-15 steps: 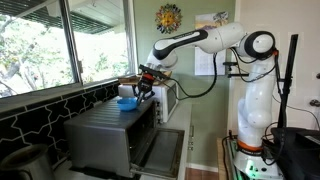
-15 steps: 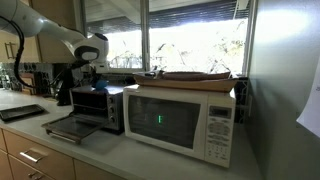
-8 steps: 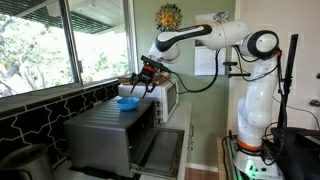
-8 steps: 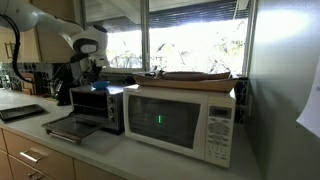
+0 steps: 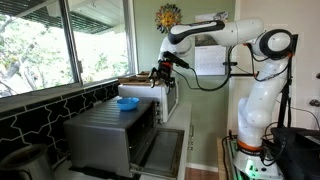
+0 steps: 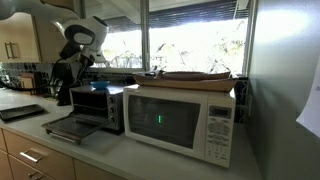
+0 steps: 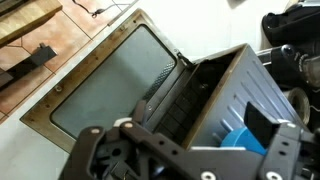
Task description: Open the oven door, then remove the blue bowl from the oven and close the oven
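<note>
The silver-grey oven (image 5: 105, 130) stands on the counter with its oven door (image 5: 160, 150) folded down and open. In the wrist view the door (image 7: 105, 85) lies flat in front of the dark cavity. The blue bowl (image 5: 128, 102) rests on the oven's ribbed top, free of the gripper. My gripper (image 5: 162, 73) hangs open above and beyond the bowl, apart from it. From the wrist, the bowl (image 7: 245, 142) shows below my open gripper (image 7: 180, 138), one dark finger pad (image 7: 266, 122) beside it. The oven (image 6: 95, 105) and its lowered door (image 6: 62, 127) also show from the counter's side.
A white microwave (image 6: 180, 118) stands right beside the oven, a wooden tray (image 6: 190, 75) on top. A large window (image 5: 60, 40) runs behind the counter. The robot's white base (image 5: 255, 120) stands off the counter's front. Drawers (image 6: 30, 160) sit below.
My gripper opened and let go of the blue bowl on the oven top. The arm then lifted and drew back away from the bowl.
</note>
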